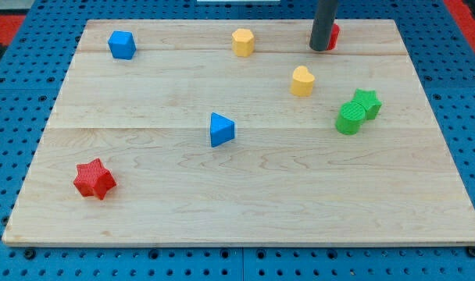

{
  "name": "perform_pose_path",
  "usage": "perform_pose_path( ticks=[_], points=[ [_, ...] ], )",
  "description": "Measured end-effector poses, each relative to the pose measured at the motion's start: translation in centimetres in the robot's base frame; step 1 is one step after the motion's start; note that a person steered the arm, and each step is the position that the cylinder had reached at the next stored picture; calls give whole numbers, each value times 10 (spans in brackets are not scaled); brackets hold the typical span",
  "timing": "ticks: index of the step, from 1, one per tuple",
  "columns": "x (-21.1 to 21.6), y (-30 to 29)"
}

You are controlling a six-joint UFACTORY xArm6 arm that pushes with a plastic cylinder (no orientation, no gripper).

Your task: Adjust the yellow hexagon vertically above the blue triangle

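At lower left of the table (245, 203) sits a red star (94, 179). The blue triangle (221, 129) lies centre. The yellow hexagon (243, 42) rests top centre, beyond it. My tip (322, 48) stands upper right; no claw exists.

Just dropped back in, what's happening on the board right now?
My tip is at the view's top right, against a red block it mostly hides, touching nothing else. The yellow hexagon sits at the top edge, slightly to the right of the blue triangle at the centre, so it is not yet lined up.
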State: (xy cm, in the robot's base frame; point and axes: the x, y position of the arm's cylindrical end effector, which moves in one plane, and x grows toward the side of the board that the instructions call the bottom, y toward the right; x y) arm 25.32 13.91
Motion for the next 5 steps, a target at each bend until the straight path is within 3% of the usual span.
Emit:
perform_pose_path(
  ticks=[1, 5],
  points=[
    [-6, -9],
    [8, -143]
  ],
)
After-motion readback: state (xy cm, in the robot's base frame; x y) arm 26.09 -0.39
